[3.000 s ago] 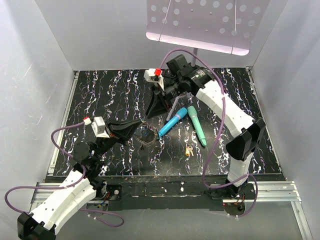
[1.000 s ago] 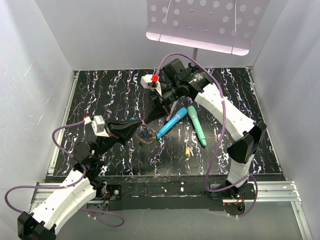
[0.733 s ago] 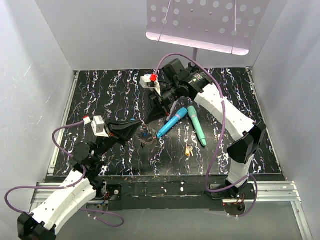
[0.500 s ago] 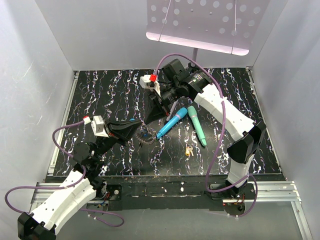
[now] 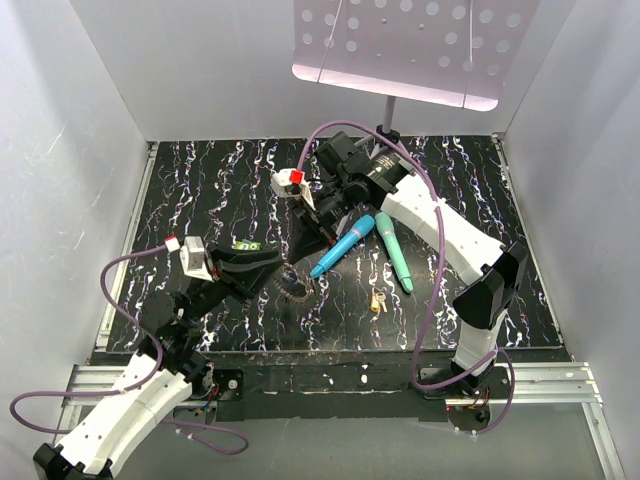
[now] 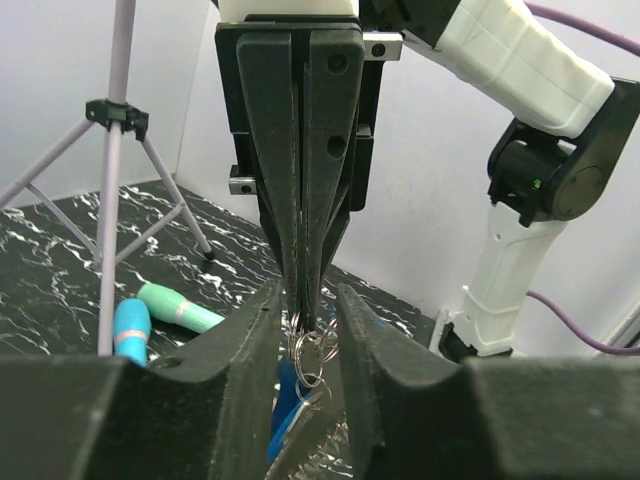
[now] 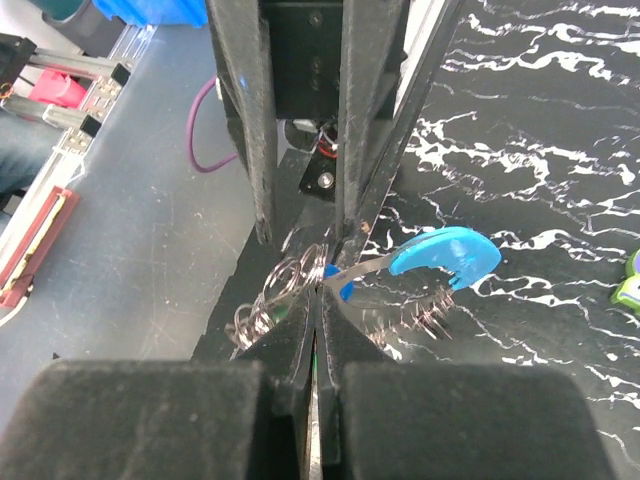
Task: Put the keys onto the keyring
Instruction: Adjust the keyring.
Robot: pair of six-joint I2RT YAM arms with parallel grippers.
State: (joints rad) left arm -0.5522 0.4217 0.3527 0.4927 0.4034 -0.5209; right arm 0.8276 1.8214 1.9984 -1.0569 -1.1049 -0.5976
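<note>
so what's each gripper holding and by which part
The right gripper pinches the keyring by a wire loop near its blue section. The left gripper is open, holding nothing.

The keyring (image 5: 293,283) sits where the left gripper (image 5: 279,270) and the right gripper (image 5: 297,262) meet (held well above the table (image 5: 200,190)). Two sticks (image 5: 343,247) lie to its right, and the keys (image 5: 378,300) lie before them.

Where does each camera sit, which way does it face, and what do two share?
Top external: above, behind the bases, looking down on the table; both arms show, left gripper and right gripper both at the keyring.
Left wrist: left arm, facing the shut right gripper between its own parted fingers.
Right wrist: right arm, looking down its shut fingers at the keyring.
Shared: both wrist views show the keyring.
</note>
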